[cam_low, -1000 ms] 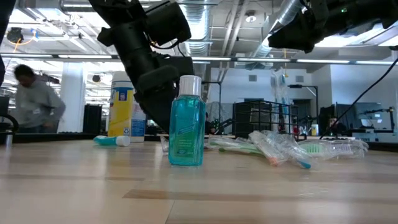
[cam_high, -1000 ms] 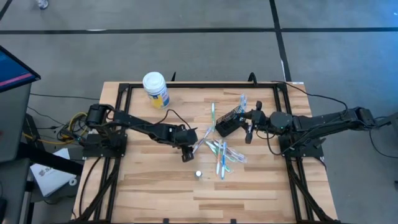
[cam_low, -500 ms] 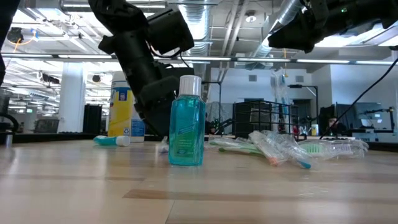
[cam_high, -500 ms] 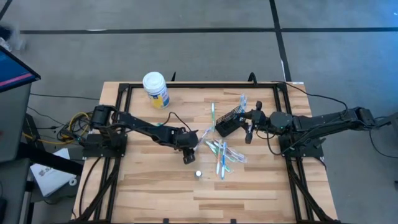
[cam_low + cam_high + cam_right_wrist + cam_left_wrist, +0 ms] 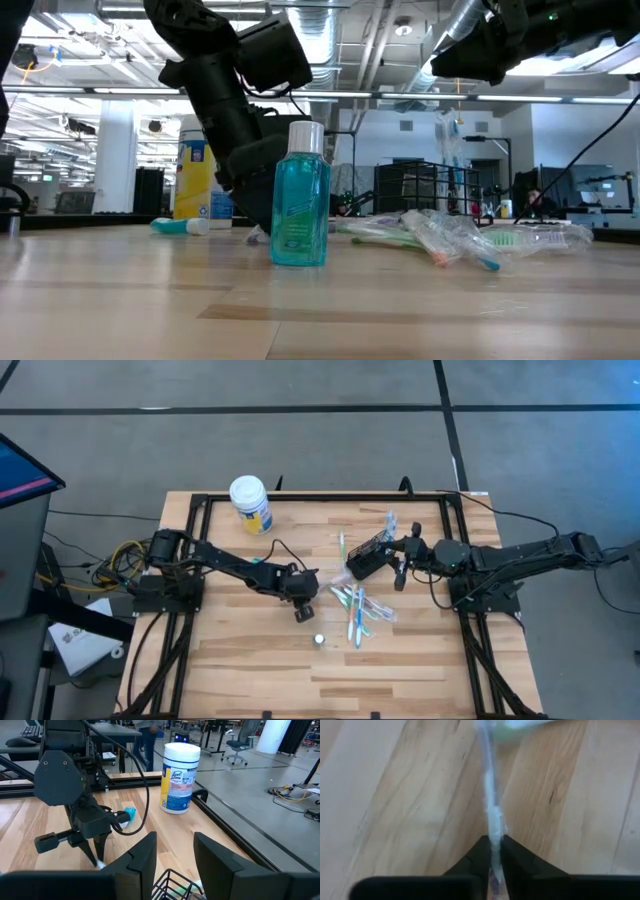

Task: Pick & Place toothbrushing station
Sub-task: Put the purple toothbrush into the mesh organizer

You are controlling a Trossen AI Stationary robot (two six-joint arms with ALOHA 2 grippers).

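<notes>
Down at the table, left gripper pinches a wrapped toothbrush; right gripper hangs open above the mesh holder.

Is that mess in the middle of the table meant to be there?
It looks untidy: wrapped toothbrushes lie scattered on the wood beside the black mesh holder rather than standing in it. The left hand is shut on one toothbrush.

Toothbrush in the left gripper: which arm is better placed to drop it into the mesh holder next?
The left. Its gripper is shut on a toothbrush, near the holder. The right gripper hovers open by the holder, holding nothing.
</notes>
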